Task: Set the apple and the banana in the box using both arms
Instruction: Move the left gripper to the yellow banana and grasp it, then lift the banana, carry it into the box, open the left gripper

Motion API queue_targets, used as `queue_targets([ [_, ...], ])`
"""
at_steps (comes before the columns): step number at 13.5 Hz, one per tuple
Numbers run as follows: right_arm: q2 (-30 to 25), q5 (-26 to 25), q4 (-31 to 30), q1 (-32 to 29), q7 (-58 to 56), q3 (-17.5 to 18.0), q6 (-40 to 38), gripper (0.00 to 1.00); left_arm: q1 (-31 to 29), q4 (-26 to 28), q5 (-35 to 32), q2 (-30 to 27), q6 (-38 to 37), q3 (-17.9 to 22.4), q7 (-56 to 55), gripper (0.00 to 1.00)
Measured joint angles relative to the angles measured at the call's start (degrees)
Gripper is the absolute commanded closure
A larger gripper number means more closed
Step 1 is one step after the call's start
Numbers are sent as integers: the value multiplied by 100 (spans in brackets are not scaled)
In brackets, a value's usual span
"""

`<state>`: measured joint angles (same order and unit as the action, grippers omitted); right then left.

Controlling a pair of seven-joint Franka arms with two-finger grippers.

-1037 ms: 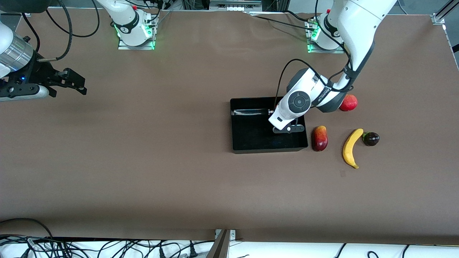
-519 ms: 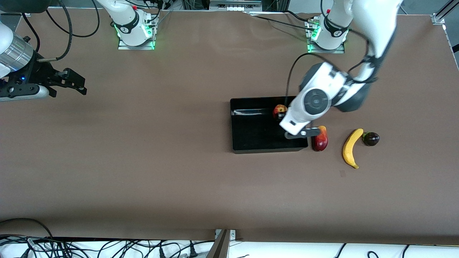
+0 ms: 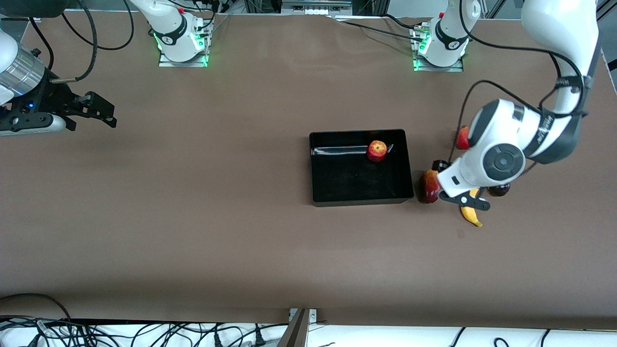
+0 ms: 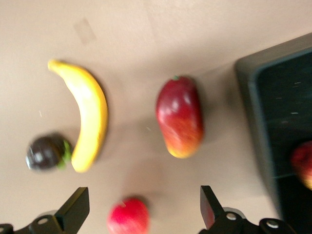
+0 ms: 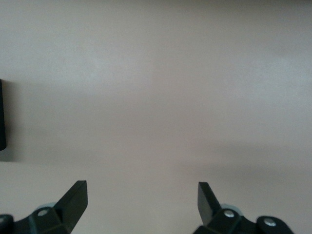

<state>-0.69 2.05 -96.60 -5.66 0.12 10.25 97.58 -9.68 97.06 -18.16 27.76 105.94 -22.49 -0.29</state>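
Observation:
The apple [image 3: 377, 150] lies in the black box [image 3: 360, 200], near the wall closest to the robots' bases; it shows at the edge of the left wrist view [image 4: 303, 165] inside the box [image 4: 248, 92]. The banana [image 3: 471, 215] lies on the table beside the box, toward the left arm's end, mostly hidden under my left hand; the left wrist view shows it whole [image 4: 90, 119]. My left gripper [image 3: 454, 185] [image 4: 144, 200] is open and empty, up over the loose fruits. My right gripper [image 3: 107, 113] [image 5: 141, 187] is open and empty, waiting at the right arm's end.
A red-yellow mango [image 3: 428, 187] [image 4: 179, 117] lies between box and banana. A red pomegranate [image 3: 462, 138] [image 4: 128, 218] lies farther from the front camera than the banana. A dark plum-like fruit [image 3: 500, 191] [image 4: 45, 153] touches the banana's end.
The left gripper let go of the apple in the box and swung out toward the left arm's end, over the mango and banana. The right arm has not moved.

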Motion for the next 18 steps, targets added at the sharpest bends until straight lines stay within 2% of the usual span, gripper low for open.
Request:
queue_targets([
  [4,0,0,0,0,0,0,0,0,-659,727,-321,291,1498,9,1067,0],
  [9,0,0,0,0,0,0,0,0,-1038,1426,-911,365,2544,9,1114,1],
  [12,0,0,0,0,0,0,0,0,-1320,1595,-924,542,2985,11,1145,65],
  [13,0,0,0,0,0,0,0,0,-1370,1595,-925,591,3029,9,1177,90],
  [14,0,0,0,0,0,0,0,0,-1382,1595,-925,608,3038,8,1186,100],
  [18,0,0,0,0,0,0,0,0,-1378,1584,-927,604,3031,-49,1187,100],
])
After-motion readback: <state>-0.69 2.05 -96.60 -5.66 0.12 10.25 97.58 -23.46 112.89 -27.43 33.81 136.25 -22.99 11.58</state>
